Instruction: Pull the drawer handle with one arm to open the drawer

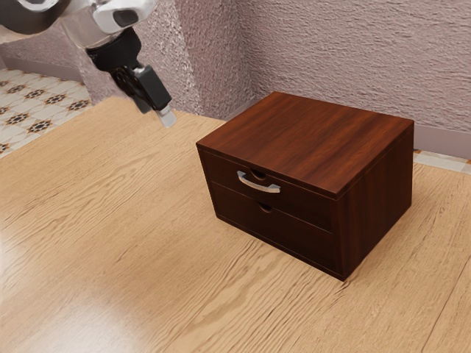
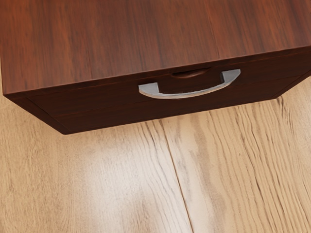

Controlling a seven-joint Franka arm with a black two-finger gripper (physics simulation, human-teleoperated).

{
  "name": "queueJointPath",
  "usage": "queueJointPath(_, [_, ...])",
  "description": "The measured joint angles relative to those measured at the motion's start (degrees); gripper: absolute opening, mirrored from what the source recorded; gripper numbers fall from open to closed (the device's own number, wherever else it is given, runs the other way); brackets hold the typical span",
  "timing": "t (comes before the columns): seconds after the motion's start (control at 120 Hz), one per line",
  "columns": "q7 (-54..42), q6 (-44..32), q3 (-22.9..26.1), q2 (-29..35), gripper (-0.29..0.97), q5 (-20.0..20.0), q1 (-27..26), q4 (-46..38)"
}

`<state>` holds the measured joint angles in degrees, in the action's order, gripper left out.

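Handle first: a slim silver bow on the upper drawer, with a shallow scooped recess behind its middle. That drawer looks fully shut, its front flush with the cabinet, which stands on the desk toward the exterior view's right. A lower drawer sits just beneath and has only a small notch.

In the wrist view the handle lies ahead, under the cabinet's top edge.

The fingers hang well apart from the cabinet, up at the exterior view's far left. They hold nothing. Whether they are spread or pressed together I cannot tell from this angle.

Likely troubles, as I judge them:
- The gap behind the bow looks thin. A low or shallow approach could strike the drawer front instead of hooking the handle.
- Coming in too high could knock the top edge of the cabinet.
- A grip near one end of the bow could slip off as the pull begins.
- Nothing appears to fix the cabinet to the desk, so a pull might drag it along instead of opening the drawer.
- A pull not square to the drawer front could bind it.
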<state>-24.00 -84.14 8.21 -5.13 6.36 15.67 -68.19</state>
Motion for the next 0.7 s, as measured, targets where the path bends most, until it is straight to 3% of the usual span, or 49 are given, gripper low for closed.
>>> queueJointPath(0.183, [-13.3,-5.0,3.1,-3.9,0.68,-4.8,-2.5,-0.5])
queueJointPath(0.55, [-36.7,-13.0,3.2,-2.7,0.68,-6.5,-5.9,-10.8])
queueJointPath(0.7, [-44.4,-17.5,3.1,-2.8,0.68,-11.5,-7.2,-13.7])
